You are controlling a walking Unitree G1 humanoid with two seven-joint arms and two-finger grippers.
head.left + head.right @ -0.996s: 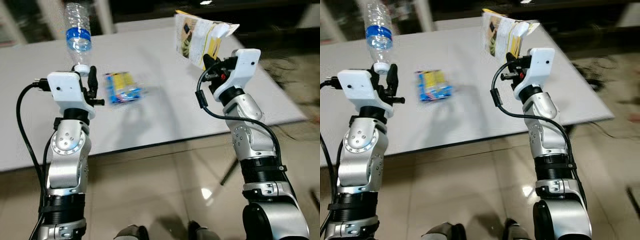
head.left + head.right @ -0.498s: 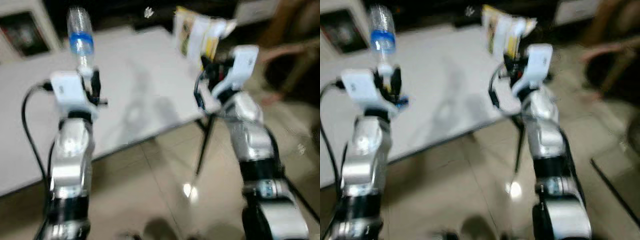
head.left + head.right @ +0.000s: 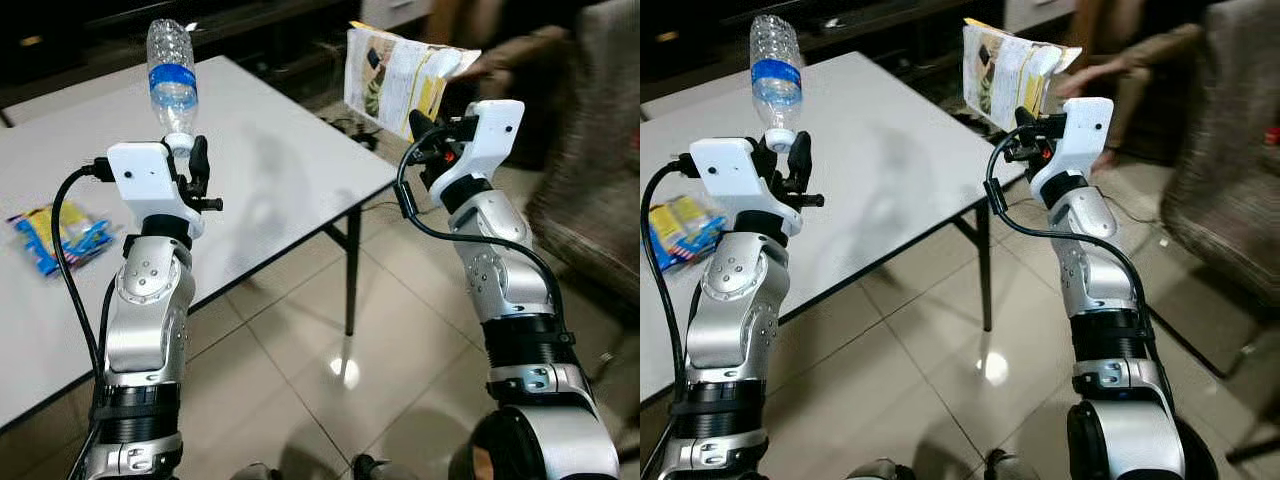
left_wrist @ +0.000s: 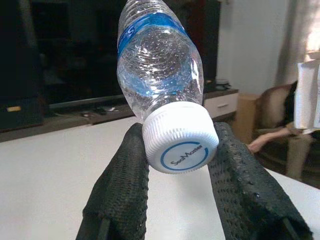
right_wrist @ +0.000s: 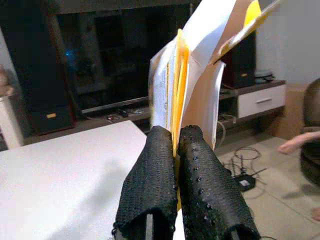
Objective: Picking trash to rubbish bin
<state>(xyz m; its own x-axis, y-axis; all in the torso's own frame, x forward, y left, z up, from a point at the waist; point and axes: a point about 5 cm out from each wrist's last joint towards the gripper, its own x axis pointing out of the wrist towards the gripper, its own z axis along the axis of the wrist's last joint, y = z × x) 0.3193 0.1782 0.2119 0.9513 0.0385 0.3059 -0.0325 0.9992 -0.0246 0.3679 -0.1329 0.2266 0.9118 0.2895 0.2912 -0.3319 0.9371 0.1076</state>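
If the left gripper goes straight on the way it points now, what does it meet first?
The left gripper is shut on the bottle by its cap and points up and forward over the table. Beyond the bottle the way looks free up to the dark cabinet, though depth is unclear.

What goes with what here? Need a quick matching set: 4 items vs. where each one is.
Items:
1. plastic bottle
2. paper packet
3. blue-yellow wrapper
4. person's hand

Places:
A. lying on the white table
B. pinched in the right gripper
C. beyond the table, near the packet
D. held cap-down in the left gripper

Pairs: 1-D, 2-B, 3-A, 4-C
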